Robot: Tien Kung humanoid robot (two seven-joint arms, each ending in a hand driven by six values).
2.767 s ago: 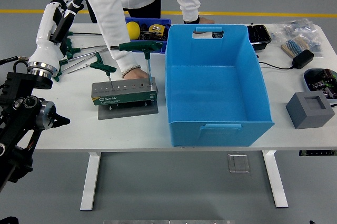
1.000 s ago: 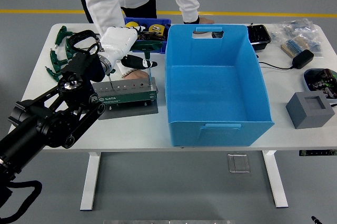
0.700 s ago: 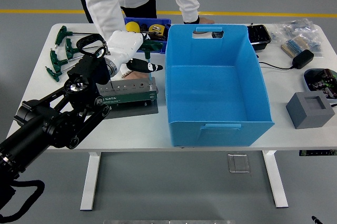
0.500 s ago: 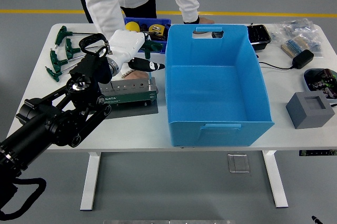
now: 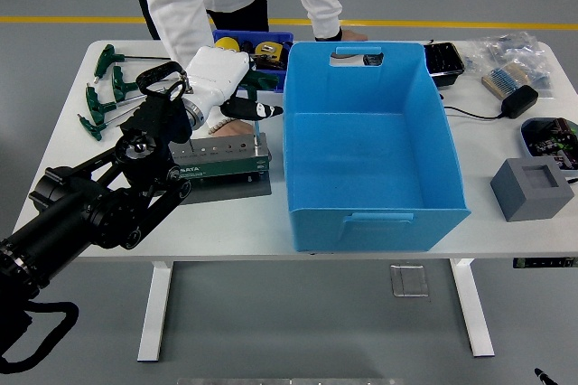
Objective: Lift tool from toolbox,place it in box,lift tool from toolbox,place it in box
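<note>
- The large blue plastic box [image 5: 375,141] holds nothing.
- Left of it, the grey-green metal toolbox [image 5: 219,156] holds an upright T-handle hex key [image 5: 256,127].
- The white left hand [image 5: 226,89] seems clenched around that key's handle (partly hidden).
- A person's hand [image 5: 228,128] steadies the toolbox.

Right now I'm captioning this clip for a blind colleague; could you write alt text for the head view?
The robot's left hand grips a green T-handle tool standing in the grey toolbox, beside an empty blue box on the white table. A person's hand rests behind the toolbox.
</note>
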